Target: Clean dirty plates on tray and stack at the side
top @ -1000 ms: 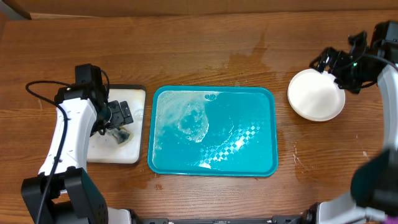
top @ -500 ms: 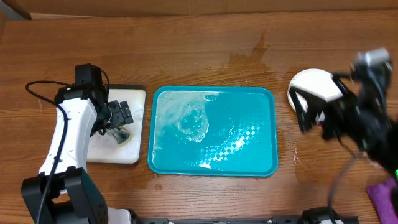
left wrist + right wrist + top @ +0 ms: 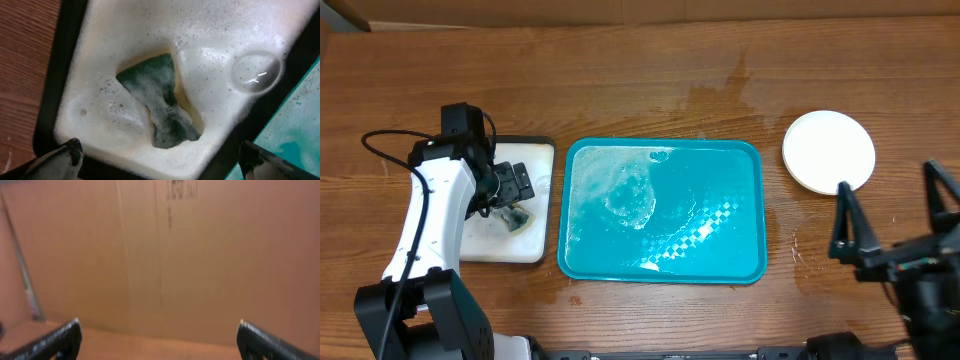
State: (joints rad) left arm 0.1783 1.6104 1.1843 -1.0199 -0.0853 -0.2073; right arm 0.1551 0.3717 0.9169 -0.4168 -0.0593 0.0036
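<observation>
The teal tray point(image 3: 720, 190) sits mid-table, wet and streaked with soap foam, with no plate on it. One white plate point(image 3: 828, 151) rests on the wood to its right; I cannot tell whether others lie under it. My left gripper point(image 3: 512, 190) point(image 3: 160, 161) hangs open over a green sponge point(image 3: 160, 102) point(image 3: 516, 218) lying in foam. My right gripper point(image 3: 891, 210) point(image 3: 160, 339) is open and empty at the near right, well short of the plate, facing the far wall.
The sponge lies in a small white tray with a black rim point(image 3: 535, 165) point(image 3: 70, 45), just left of the teal tray point(image 3: 302, 125). A cardboard wall point(image 3: 160, 250) point(image 3: 640, 10) lines the far edge. A wet patch point(image 3: 720, 95) darkens the wood behind the tray.
My right arm has pulled back from over the white plate to the near right edge, jaws still open and empty. The plate stays where it was. The left arm has not moved.
</observation>
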